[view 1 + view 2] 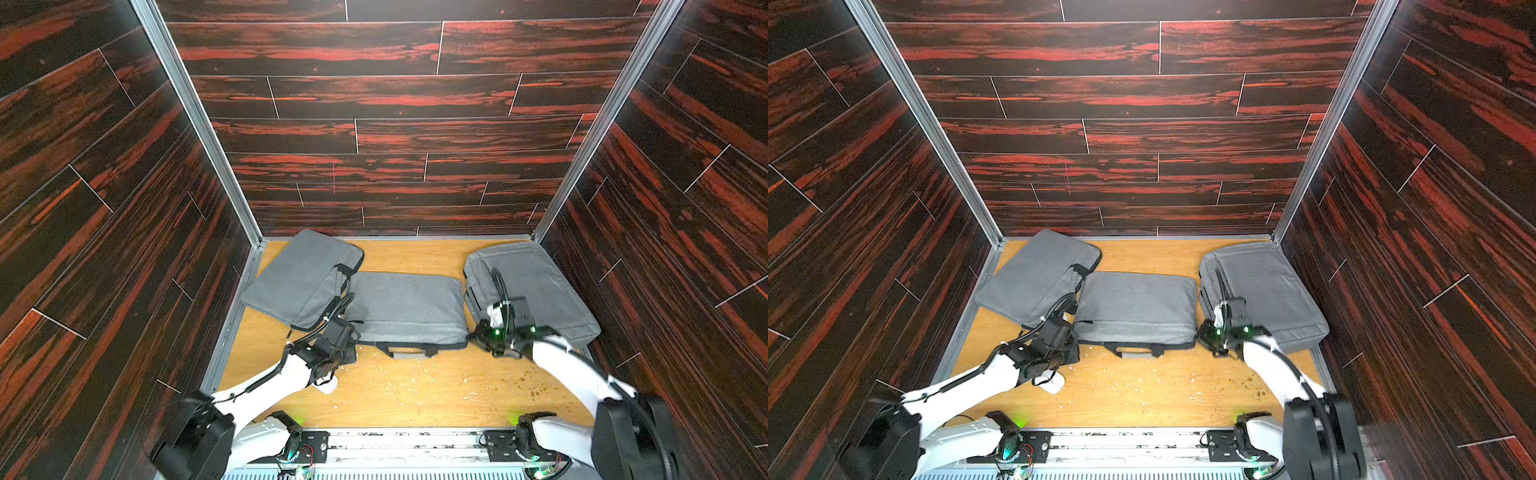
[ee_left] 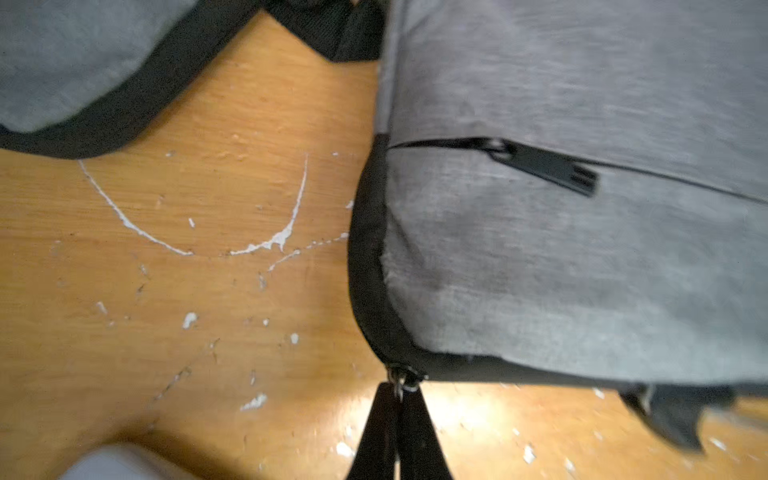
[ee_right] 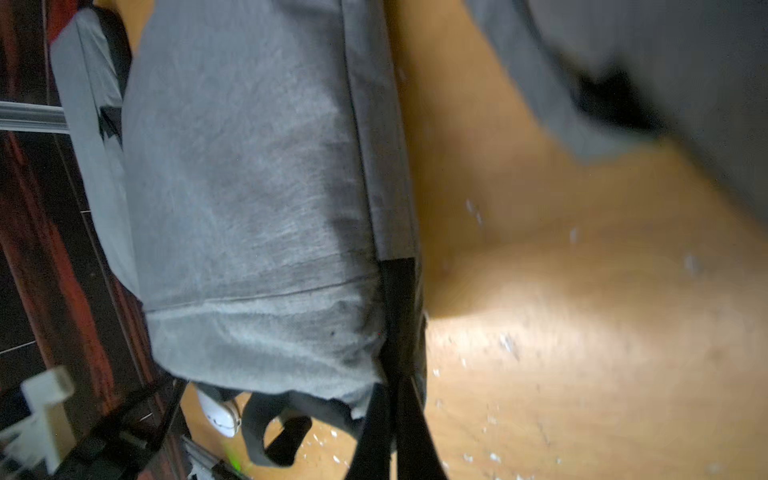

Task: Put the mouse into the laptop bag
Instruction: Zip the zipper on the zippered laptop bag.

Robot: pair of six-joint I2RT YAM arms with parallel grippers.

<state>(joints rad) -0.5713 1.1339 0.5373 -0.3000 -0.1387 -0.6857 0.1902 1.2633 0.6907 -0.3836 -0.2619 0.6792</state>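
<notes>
Both our grippers are clamped tight on the middle bag (image 1: 407, 303). Left gripper (image 2: 398, 401) is pinching the zipper (image 2: 402, 379) at one near corner, and right gripper (image 3: 395, 399) is squeezed shut on the black trim (image 3: 401, 316) at the other. Mouse (image 1: 1054, 385) sits on the table (image 1: 415, 395) under our left arm (image 1: 967, 384), near the bag, not in it.

Scuffed orange wooden tabletop (image 1: 415, 395), white flecks everywhere. Lying flat across the far half: left grey fabric laptop bag (image 1: 299, 278), middle grey fabric laptop bag (image 1: 407, 307), right grey fabric laptop bag (image 1: 540, 282). Small white plastic mouse (image 1: 329, 385) nearer the front, apart from the bags.
</notes>
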